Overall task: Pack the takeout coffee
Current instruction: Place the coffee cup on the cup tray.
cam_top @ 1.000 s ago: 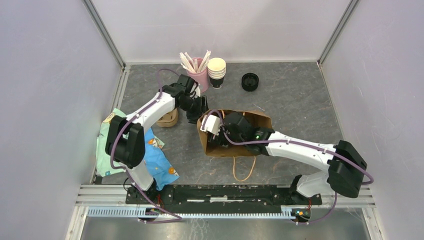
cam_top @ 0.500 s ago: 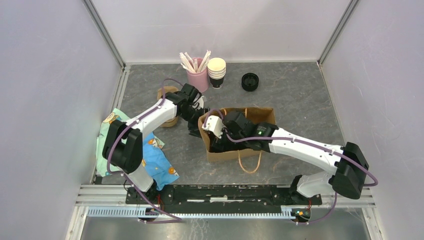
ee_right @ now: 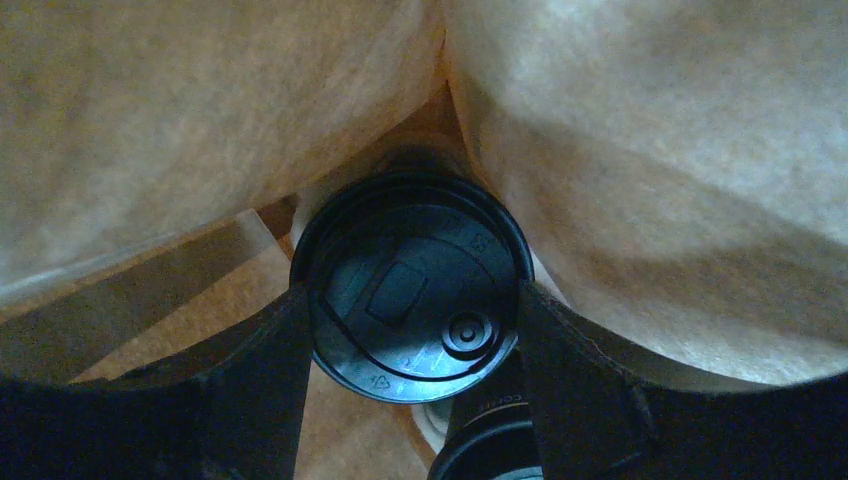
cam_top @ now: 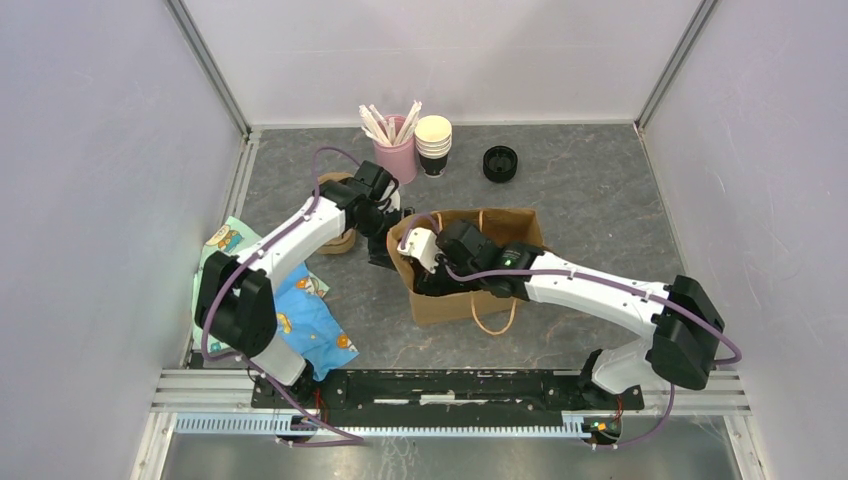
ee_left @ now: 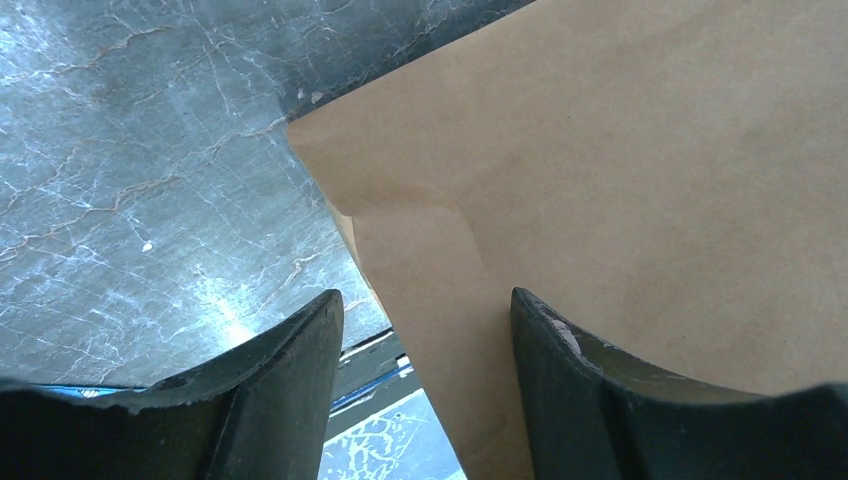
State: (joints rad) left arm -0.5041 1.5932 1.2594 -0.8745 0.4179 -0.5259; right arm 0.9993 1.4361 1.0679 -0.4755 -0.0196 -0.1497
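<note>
bag (cam_top: 455, 306) sits nearer 11 o'clock now; right gripper (ee_right: 412, 300) clamps takeout coffee (ee_right: 410, 280) inside, left gripper (ee_left: 425, 298) gapes outside bag's 9 o'clock wall.

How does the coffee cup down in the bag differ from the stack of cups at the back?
The takeout coffee wears a black lid; the stack of cups is lidless, cream rims showing. The takeout coffee is one cup inside the brown bag; the stack of cups stands out on the table beside the pink holder. Both show black.

Lab cell: white walls (cam_top: 440, 50), alu frame (cam_top: 205, 65).
</note>
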